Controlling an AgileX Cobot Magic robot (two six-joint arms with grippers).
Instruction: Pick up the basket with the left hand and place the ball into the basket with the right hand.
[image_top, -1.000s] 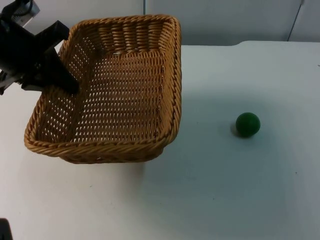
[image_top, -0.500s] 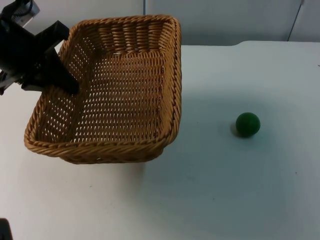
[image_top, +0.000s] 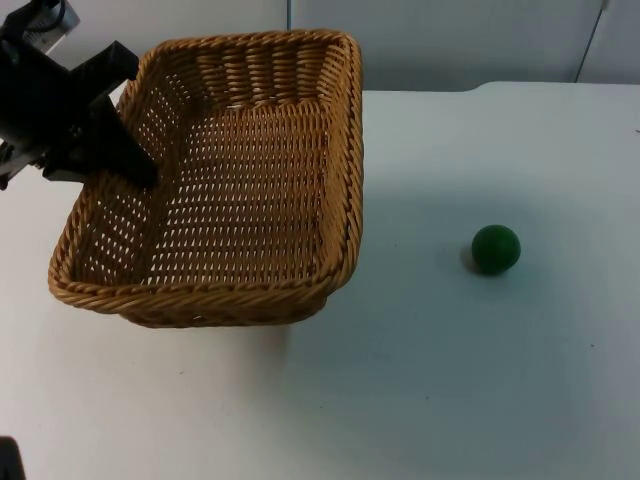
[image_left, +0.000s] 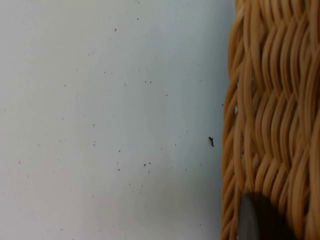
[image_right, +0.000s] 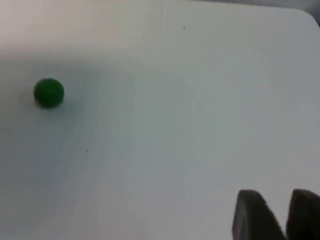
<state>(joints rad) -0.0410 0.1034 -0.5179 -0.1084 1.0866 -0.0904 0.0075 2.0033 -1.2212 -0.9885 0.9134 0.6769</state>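
The left gripper is pinching the tilted woven basket by its left wall, while the right gripper, fingers nearly together, is hanging above the table, far from the green ball.

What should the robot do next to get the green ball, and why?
Probably bring the right gripper over to the green ball. The left gripper already holds the basket by its rim, while the ball lies alone on the table.
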